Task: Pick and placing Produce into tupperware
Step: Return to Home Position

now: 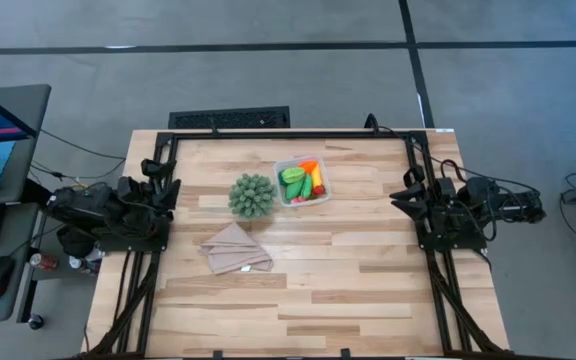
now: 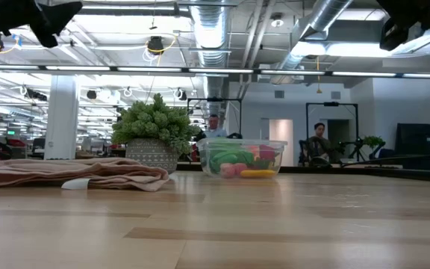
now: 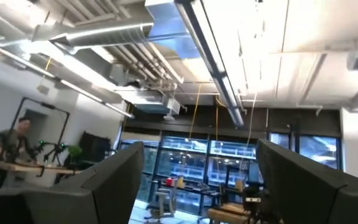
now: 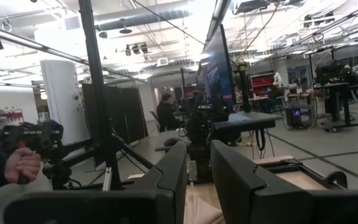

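Finding left gripper (image 1: pixel 163 187) folded back at the left table edge, jaws spread wide. Mid-table, toward the far edge: tupperware (image 1: pixel 303 200), Produce (image 1: pixel 295 182) heaped inside. At the right edge, right gripper (image 1: pixel 406 190), jaws close with a slim gap, somewhat nearer the tupperware. Likely no reach left to make.

Light: even, from overhead. High view: pale wooden plank table (image 1: pixel 348 290) uniformly bright, with only a soft, faint shadow hugging the green potted plant. Low view: long white ceiling strip lights (image 2: pixel 125 69) glare; sheen on the near boards; rim of the small clear square plastic tupperware (image 2: pixel 243 158) glints. Left wrist view: long ceiling tube lamp (image 3: pixel 213 68) washed out to white
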Robot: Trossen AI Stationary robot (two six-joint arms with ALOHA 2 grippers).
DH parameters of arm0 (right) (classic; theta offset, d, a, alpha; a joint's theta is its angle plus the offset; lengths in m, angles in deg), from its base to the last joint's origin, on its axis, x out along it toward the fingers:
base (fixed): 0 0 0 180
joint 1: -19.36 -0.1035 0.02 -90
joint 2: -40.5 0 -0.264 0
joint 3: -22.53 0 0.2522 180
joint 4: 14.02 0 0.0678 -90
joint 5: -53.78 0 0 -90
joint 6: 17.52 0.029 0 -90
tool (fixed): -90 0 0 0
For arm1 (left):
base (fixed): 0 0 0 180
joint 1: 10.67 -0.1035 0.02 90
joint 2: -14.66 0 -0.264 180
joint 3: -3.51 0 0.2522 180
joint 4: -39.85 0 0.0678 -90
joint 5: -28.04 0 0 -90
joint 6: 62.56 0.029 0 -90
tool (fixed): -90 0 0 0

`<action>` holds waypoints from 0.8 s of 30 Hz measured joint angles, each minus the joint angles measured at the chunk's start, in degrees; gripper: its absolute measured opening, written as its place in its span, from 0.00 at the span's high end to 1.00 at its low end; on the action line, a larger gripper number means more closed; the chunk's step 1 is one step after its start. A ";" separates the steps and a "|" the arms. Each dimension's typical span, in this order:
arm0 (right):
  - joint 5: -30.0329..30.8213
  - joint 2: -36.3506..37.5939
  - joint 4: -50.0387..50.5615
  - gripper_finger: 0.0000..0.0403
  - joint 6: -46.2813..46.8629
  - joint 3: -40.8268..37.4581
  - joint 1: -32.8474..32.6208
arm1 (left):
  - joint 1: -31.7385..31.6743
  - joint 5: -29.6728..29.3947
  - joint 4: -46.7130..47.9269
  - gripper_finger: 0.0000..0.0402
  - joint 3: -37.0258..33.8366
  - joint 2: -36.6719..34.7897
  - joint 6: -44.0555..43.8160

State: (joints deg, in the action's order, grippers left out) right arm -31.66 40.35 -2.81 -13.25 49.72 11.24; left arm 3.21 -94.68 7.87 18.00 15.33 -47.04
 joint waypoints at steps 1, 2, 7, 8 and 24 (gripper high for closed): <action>0.00 0.00 -0.02 0.83 0.02 0.00 0.02 | -0.06 0.32 0.16 0.25 0.02 -0.04 0.23; 0.02 0.00 -0.02 0.83 0.04 0.00 0.00 | -0.06 0.87 0.20 0.25 0.00 0.04 0.44; 0.00 0.00 -0.04 0.83 0.17 0.00 0.00 | -0.08 2.92 -2.09 0.25 -0.14 -0.32 2.94; 0.00 0.00 -0.06 0.83 0.17 0.00 -0.01 | -0.08 2.80 -2.17 0.25 -0.15 -0.44 3.60; 0.00 0.00 -2.61 0.83 -3.09 -0.19 -0.02 | -0.10 4.56 -16.66 0.25 -0.26 -0.48 13.54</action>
State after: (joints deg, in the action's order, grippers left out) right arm -31.66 40.35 -5.42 -16.34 49.54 11.22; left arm 3.11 -90.12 -8.79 17.74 14.85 -33.49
